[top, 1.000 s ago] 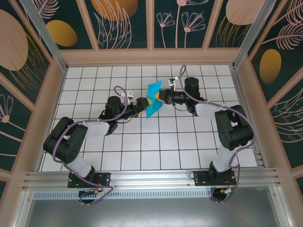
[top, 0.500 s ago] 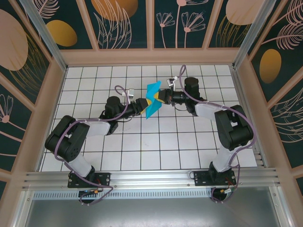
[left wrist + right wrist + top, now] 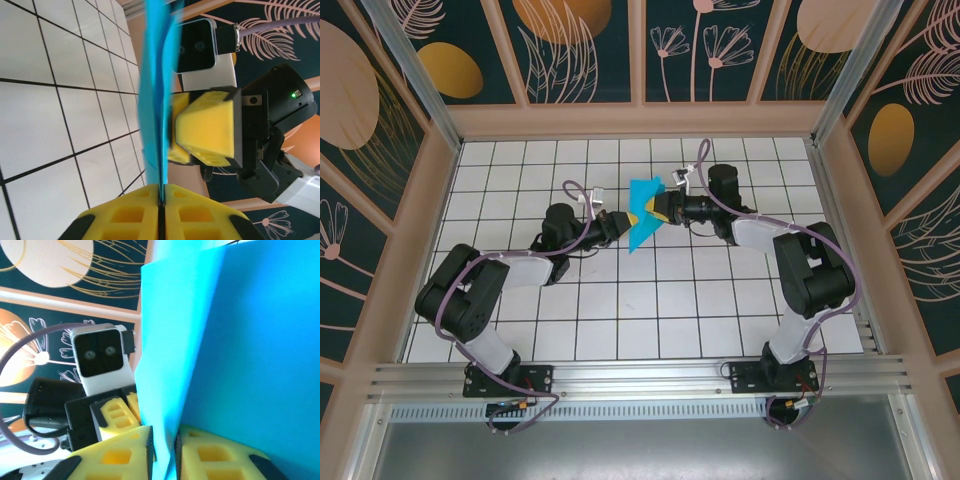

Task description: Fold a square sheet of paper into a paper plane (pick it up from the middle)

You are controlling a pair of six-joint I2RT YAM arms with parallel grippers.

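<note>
Above the table (image 3: 620, 320), left claw (image 3: 625, 222) now pinches the barely shifted paper (image 3: 640, 233) and right claw has loosened around it.

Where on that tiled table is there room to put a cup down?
Bare: the near tiles of the table between the left arm and right arm, and the rows along the back wall. Crowded: mid-table, where the left gripper pinches the blue paper and the right gripper's fingers are parted around it.

Bright cyan-blue paper (image 3: 642, 212), plain and unmarked. Yellow foam fingers (image 3: 207, 125) in black housings. White table (image 3: 620, 300) crossed by thin black grid lines. Dark teal walls (image 3: 585, 50) patterned with peach leaves and orange ovals.
</note>
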